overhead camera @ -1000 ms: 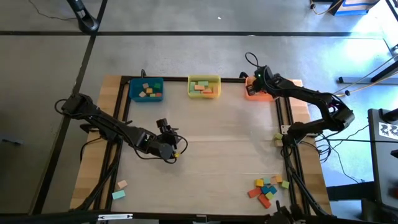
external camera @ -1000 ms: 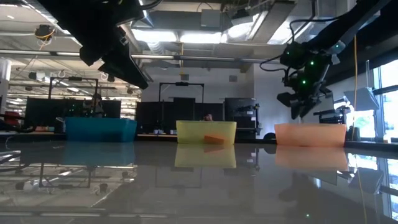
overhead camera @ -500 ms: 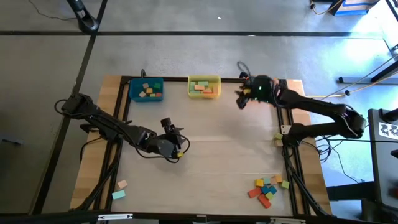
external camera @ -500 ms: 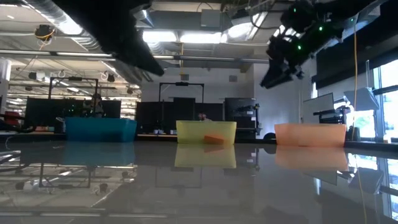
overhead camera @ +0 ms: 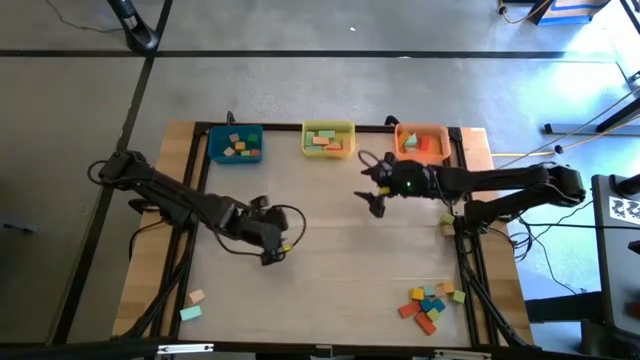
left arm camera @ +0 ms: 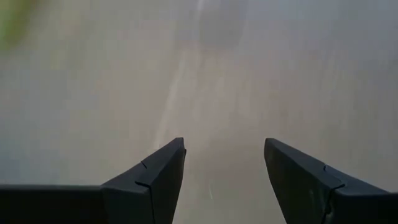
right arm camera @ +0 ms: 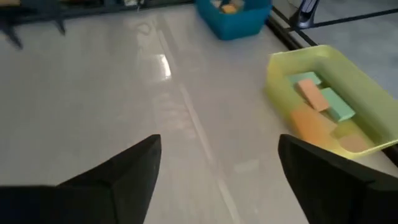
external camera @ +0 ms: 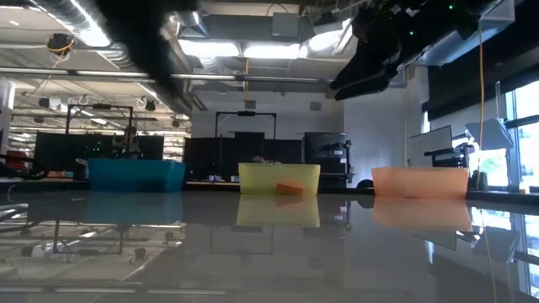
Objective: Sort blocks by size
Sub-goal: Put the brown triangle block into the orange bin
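The blocks lie in several places. A pile of red, teal, orange and yellow ones (overhead camera: pixel 430 303) sits near the table's near right corner, and two lie near the near left corner (overhead camera: pixel 192 305). Others rest inside the blue bin (overhead camera: pixel 236 145), the yellow bin (overhead camera: pixel 328 140) and the orange bin (overhead camera: pixel 420 143) along the far edge. My right gripper (overhead camera: pixel 372 190) hangs open and empty above the table middle, near the yellow bin (right arm camera: pixel 329 106). My left gripper (overhead camera: pixel 270 248) is open and empty over bare tabletop (left arm camera: pixel 224 149), left of centre.
A tan block (overhead camera: pixel 447 222) lies by the right frame rail. Black frame rails run along the table's left, right and far sides. In the low view my right gripper (external camera: pixel 362 76) hangs well above the table surface. Bare tabletop stretches between the bins and the block pile.
My right gripper has left its place over the orange bin, risen, and swung toward the table's left and near side to the table middle, uncovering the bin. My left arm has shifted only slightly.
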